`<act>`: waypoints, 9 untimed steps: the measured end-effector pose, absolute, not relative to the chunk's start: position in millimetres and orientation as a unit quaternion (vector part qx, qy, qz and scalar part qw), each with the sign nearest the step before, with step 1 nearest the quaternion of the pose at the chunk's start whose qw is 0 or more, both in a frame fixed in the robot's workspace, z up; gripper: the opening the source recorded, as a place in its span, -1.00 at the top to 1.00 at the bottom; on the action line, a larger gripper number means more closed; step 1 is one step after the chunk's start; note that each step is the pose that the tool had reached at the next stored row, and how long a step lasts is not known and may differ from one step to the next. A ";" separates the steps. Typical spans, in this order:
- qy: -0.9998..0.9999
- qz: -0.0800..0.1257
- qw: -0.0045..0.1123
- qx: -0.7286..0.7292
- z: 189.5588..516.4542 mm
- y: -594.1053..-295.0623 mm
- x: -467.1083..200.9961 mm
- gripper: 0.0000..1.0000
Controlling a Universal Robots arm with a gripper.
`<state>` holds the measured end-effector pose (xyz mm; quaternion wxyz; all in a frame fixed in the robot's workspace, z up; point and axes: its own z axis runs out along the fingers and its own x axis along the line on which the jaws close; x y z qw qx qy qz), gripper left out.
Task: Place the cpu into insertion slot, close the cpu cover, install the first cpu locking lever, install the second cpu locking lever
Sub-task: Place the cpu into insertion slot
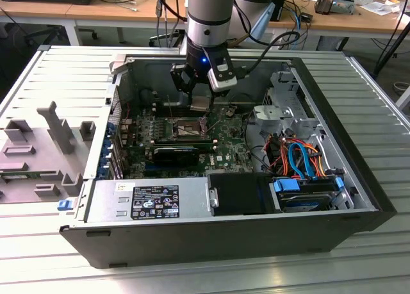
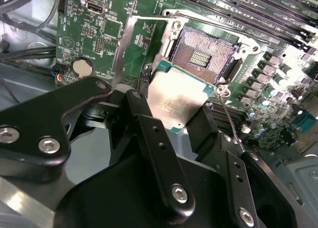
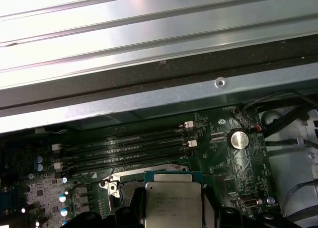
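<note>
Inside the open computer case on the ribbed metal surface, hovering the gripper over the green motherboard. Grasping the cpu by two opposite edges between the black fingers, dull silver top facing up. Holding it in the air just beside the insertion slot, not yet seated. Seeing the slot bare, with its gold contact field exposed. Noting the cpu cover standing swung up at one edge of the slot, and one thin wire locking lever sticking up unlatched next to the cpu.
</note>
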<state>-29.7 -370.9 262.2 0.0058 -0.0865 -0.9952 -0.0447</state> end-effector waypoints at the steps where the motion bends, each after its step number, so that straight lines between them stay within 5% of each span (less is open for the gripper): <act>1: -0.995 -0.045 0.006 -0.087 262.2 -370.9 -29.7 -0.09; 9: -0.995 -0.045 0.006 -0.093 262.1 -370.9 -29.7 -0.09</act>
